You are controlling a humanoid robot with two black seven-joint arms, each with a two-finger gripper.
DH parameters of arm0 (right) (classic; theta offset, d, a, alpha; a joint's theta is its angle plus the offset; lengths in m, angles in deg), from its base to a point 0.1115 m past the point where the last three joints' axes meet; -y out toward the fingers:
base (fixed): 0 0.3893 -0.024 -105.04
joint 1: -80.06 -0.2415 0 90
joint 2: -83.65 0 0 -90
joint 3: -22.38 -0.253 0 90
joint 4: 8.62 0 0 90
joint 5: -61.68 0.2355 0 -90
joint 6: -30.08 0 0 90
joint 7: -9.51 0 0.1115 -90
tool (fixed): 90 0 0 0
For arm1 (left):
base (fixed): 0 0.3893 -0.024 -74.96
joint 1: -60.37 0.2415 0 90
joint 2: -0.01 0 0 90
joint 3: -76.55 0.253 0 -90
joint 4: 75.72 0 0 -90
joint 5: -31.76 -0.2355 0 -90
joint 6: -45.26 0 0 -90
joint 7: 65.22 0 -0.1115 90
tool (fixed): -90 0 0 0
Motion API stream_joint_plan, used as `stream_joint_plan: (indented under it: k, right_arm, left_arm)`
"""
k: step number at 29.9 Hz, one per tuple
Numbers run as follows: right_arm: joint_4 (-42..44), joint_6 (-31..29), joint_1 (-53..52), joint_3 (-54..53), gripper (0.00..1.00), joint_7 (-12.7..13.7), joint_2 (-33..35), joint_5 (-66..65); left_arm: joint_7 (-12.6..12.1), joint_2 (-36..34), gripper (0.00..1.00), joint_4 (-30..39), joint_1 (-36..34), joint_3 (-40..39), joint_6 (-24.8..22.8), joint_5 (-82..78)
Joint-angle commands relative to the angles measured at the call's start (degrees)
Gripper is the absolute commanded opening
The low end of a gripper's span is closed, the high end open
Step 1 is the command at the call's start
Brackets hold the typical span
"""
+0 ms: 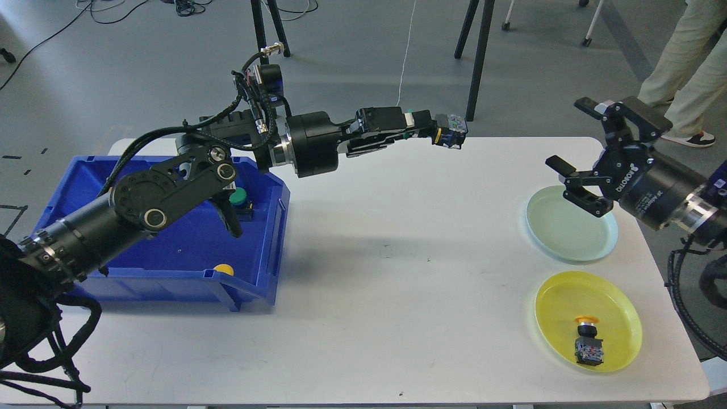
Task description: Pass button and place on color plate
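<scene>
Left jaws (440, 135) clamping button (452, 131), its cap hidden

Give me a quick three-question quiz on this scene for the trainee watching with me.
1. True or false: the yellow plate is empty.
2. Which plate does the right end effector appear above? A) the yellow one B) the pale green plate C) neither
3. Fill in: the green button sits in the blue ____.

Key: 1 false, a yellow-capped button lies on it. 2 B. 3 bin.
</scene>
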Motion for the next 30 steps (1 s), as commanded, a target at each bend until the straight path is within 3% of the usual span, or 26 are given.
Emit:
stream_joint_plan:
  k: [1, 7, 15, 19, 20, 21, 23, 30]
  right_arm:
    - [1.2, 0.2, -7.6, 6.8, 1.00, 0.8, -3.6, 0.0]
    - [3.9, 2.2, -18.5, 18.7, 1.00, 0.8, -9.3, 0.1]
    - [6.7, 2.4, -20.5, 19.1, 1.00, 0.8, -16.3, 0.7]
    - [6.4, 2.7, -20.4, 18.8, 0.94, 0.8, -17.2, 0.9]
    - [6.1, 2.7, -20.4, 18.6, 0.89, 0.7, -17.1, 0.9]
    - [5.9, 2.7, -20.3, 18.6, 0.78, 0.7, -16.9, 1.0]
    - [5.5, 2.8, -20.1, 18.5, 0.38, 0.4, -16.8, 0.9]
    - [4.6, 5.8, -19.3, 16.8, 0.12, 0.1, -16.6, 0.9]
  left_arm:
    - [0.0, 0.0, 0.03, 0.0, 0.0, 0.0, 0.0, 0.0]
    - [0.0, 0.0, 0.03, 0.0, 0.0, 0.0, 0.0, 0.0]
    - [0.0, 0.0, 0.03, 0.0, 0.0, 0.0, 0.0, 0.0]
    - [0.0, 0.0, 0.03, 0.0, 0.0, 0.0, 0.0, 0.0]
    - [0.0, 0.0, 0.03, 0.0, 0.0, 0.0, 0.0, 0.0]
    - [0.0, 0.0, 0.03, 0.0, 0.0, 0.0, 0.0, 0.0]
    - [0.0, 0.1, 0.03, 0.0, 0.0, 0.0, 0.0, 0.0]
    - [0.0, 0.1, 0.03, -0.1, 0.0, -0.1, 0.0, 0.2]
